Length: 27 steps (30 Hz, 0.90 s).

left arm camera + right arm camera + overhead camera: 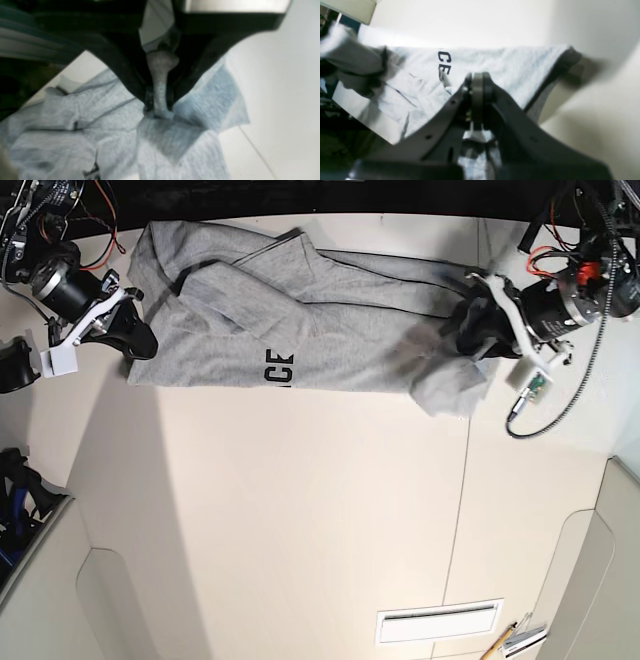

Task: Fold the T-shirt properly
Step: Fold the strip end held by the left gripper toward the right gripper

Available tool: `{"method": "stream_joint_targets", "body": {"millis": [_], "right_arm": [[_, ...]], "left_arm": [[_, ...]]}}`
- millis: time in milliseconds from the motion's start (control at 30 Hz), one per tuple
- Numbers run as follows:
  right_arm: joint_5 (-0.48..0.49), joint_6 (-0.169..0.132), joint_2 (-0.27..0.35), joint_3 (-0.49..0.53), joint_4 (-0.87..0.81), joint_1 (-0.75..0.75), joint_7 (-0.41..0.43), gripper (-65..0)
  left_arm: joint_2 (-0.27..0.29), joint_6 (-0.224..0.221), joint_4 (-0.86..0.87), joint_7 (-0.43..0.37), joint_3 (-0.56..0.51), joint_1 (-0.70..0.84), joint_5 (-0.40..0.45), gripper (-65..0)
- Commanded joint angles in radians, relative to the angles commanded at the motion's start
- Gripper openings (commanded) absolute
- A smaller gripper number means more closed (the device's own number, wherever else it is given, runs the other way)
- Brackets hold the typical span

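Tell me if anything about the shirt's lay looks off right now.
Yes. The T-shirt is stretched along the table's far edge, but a flap droops bunched below the left gripper, which pinches a wad of cloth. A sleeve is folded over near the right gripper, and only part of the lettering shows.

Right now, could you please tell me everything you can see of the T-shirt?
The T-shirt is heather-grey, soft cotton by its look, lying rumpled and partly folded lengthwise along the table's far edge. Black block letters show near its front edge. The left gripper is shut on a bunched fold at one end; the right gripper is shut and empty over the other end. Seams and creases run across it.
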State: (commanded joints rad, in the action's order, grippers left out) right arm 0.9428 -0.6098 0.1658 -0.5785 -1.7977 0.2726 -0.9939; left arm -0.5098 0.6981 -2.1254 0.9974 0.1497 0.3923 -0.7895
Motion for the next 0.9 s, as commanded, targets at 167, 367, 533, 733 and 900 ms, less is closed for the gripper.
{"method": "stream_joint_targets", "body": {"millis": [167,367,533,733,900], "right_arm": [[0.019,0.0,0.0,-0.046,0.0,0.002,-0.052,-62.8],[0.017,0.004,0.021,-0.147,0.002,0.014,-0.053,-26.8],[0.019,0.003,0.039,-0.141,0.048,0.047,-0.051,-26.2],[0.045,-0.008,0.039,-0.082,0.198,0.047,-0.051,-26.2],[0.057,-0.008,0.039,0.014,0.249,0.047,-0.056,-26.2]], "left_arm": [[0.0,-0.04,0.056,-0.049,-0.204,-0.074,0.152,-50.8],[0.001,-0.032,0.103,-0.139,-0.363,-0.076,0.151,-23.9],[0.025,-0.033,0.103,-0.129,-0.413,-0.077,0.151,-23.9],[0.063,-0.033,0.103,-0.125,-0.413,-0.076,0.151,-23.9],[0.063,-0.037,0.103,-0.101,-0.413,-0.076,0.151,-23.9]]}}
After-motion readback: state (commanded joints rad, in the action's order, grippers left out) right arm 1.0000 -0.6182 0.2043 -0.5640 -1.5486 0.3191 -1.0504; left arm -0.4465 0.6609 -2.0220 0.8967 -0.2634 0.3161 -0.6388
